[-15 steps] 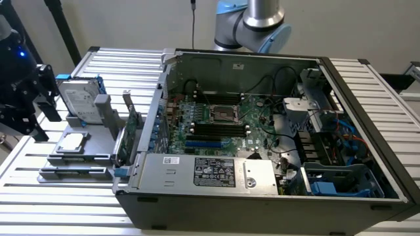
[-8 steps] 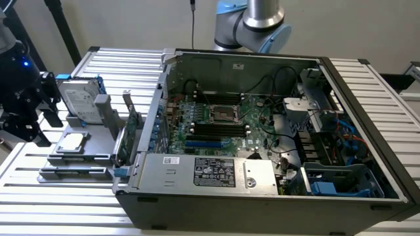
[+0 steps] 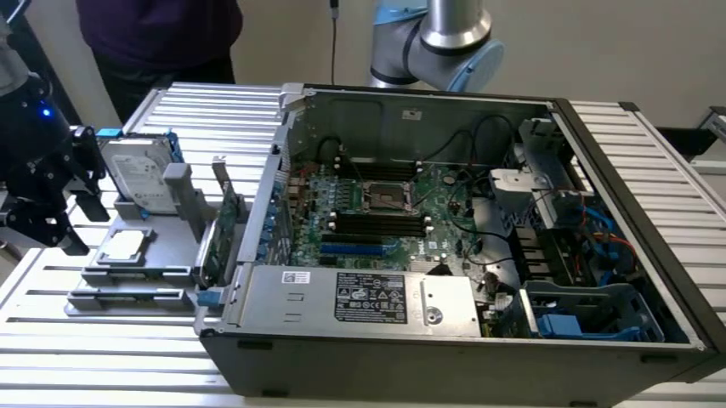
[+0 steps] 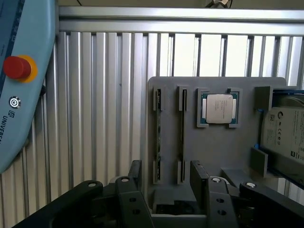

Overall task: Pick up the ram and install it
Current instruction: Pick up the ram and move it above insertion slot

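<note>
Picture edges cut off the hard drive (image 4: 285, 137), the teach pendant (image 4: 21, 95), and the person (image 3: 159, 34) above the chest.

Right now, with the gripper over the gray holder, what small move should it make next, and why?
Probably a small sideways shift to centre the gripper on the ram. Its jaws are open and hold nothing, and the ram, standing on edge in the gray holder, lies off-centre between the fingers, nearer one of them.
</note>
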{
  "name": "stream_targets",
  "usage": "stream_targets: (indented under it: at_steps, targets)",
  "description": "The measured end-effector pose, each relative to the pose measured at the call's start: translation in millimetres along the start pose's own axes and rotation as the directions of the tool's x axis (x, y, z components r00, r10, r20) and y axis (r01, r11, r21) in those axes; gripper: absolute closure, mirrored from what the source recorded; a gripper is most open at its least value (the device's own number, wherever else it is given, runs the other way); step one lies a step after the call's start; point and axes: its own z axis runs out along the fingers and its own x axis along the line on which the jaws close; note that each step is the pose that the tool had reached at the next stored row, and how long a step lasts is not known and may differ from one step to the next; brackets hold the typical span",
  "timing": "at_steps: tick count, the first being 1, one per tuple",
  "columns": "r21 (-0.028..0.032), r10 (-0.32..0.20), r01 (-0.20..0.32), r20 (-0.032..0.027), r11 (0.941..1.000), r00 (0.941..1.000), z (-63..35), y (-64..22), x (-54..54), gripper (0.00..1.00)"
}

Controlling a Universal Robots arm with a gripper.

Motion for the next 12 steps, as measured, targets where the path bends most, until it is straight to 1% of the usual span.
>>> stream_targets:
  at_steps: [12]
  targets:
    - [-0.0001,0.0,0.0,0.0,1.0,1.0,0.0,0.1,0.0,0.46]
